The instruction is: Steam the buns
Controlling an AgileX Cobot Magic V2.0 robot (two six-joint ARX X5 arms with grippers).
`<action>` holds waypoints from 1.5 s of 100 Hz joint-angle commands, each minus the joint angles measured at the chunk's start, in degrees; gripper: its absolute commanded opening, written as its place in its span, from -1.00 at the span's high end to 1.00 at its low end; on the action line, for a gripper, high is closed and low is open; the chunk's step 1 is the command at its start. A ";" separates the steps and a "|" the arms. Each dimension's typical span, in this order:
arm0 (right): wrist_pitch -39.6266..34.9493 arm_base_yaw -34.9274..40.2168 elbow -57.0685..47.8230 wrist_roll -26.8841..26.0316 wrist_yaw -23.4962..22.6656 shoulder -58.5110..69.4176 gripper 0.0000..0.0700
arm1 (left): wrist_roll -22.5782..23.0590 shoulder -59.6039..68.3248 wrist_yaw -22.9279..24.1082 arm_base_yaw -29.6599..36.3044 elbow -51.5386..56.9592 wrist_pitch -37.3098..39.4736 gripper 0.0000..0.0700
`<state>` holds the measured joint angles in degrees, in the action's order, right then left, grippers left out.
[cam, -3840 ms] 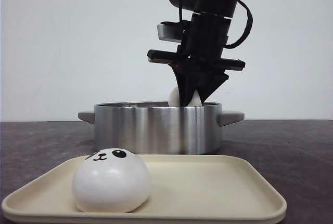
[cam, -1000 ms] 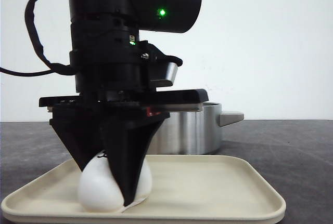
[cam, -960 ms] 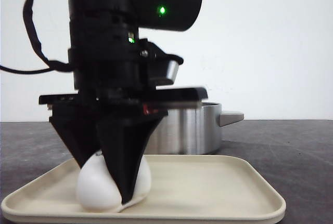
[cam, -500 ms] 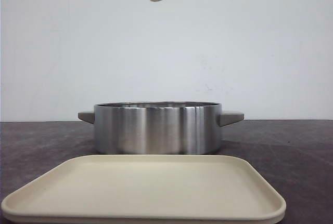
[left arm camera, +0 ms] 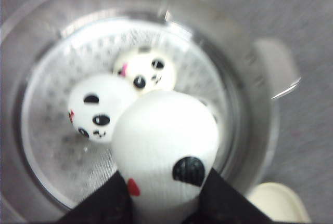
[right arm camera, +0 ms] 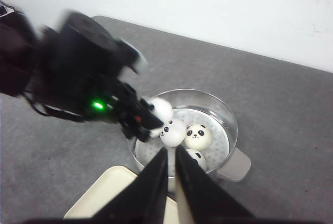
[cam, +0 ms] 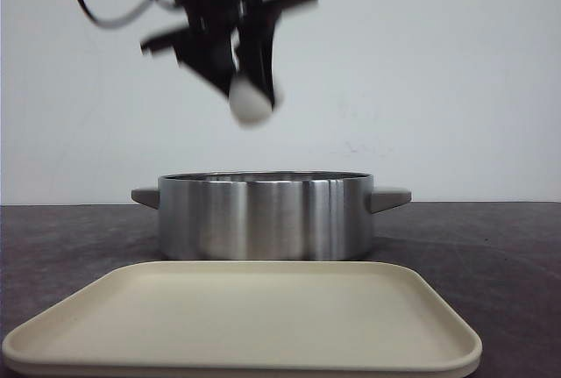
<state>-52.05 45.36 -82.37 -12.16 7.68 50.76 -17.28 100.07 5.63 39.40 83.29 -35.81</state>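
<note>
Left gripper [cam: 248, 89]: clamped on a bun [cam: 252, 104] — held in the air above the pot [cam: 263, 216], toward its left half.
Right gripper [right arm camera: 171, 180]: fingers nearly together, nothing between them; it hangs high over the pot's near side.
Other buns: three lie on the perforated insert in the pot [right arm camera: 199, 136].
Key relation: free insert space sits straight below the held bun — a descent, judging by the left wrist view.
Tray [cam: 245, 317]: bare.
Writing: none legible.

One white panda-faced bun [cam: 252, 103] hangs in the upper centre-left of the front view, three more buns [right arm camera: 198, 136] lie in the steel pot [cam: 266, 216]
</note>
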 commanded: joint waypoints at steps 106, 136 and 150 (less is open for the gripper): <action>11.52 1.14 14.10 1.25 6.78 -4.61 0.95 | 0.81 -18.45 5.14 5.60 1.92 -7.96 0.97; 24.63 2.14 34.69 -4.44 6.75 -13.57 0.95 | 0.07 -37.94 6.60 10.78 0.94 -14.34 0.97; 22.45 2.14 34.80 -6.78 6.73 -13.49 0.95 | 0.09 -44.44 6.60 11.54 0.94 -20.02 0.97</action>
<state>-30.65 46.92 -46.65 -16.60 14.39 37.47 -17.32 56.77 11.90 50.35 83.81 -53.80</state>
